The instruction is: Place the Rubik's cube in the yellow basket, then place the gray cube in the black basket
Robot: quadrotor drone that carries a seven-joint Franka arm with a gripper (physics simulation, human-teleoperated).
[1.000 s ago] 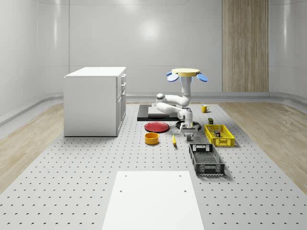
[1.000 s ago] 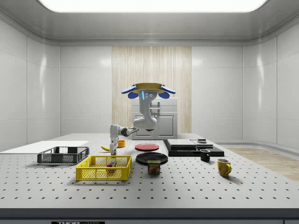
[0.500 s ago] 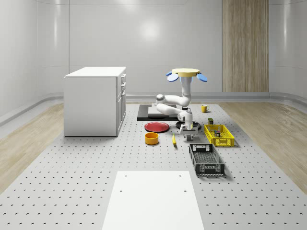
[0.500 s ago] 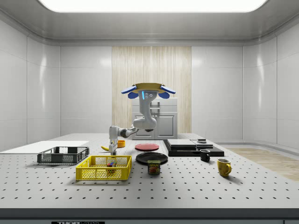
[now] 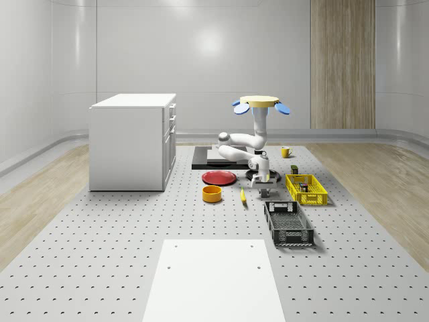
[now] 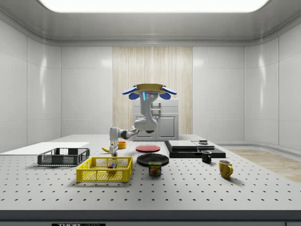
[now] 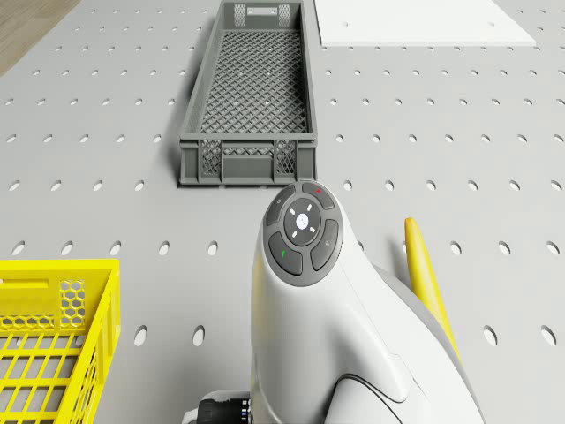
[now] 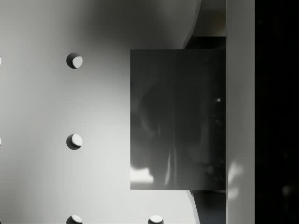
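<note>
Perforated table [image 8: 56, 102], gray cube [image 8: 177, 119] beside fingers [image 8: 240, 112].

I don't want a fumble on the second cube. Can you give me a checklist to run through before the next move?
1. Rubik's cube inside yellow basket: ok.
2. Gray cube on the table, close in front of the wrist camera: ok.
3. Gripper low at the table, beside the yellow basket: ok.
4. Firm hold on the gray cube: cannot tell.
5. Black basket upright, near the arm: ok.
6. Drone hovering level above the table: ok.
</note>
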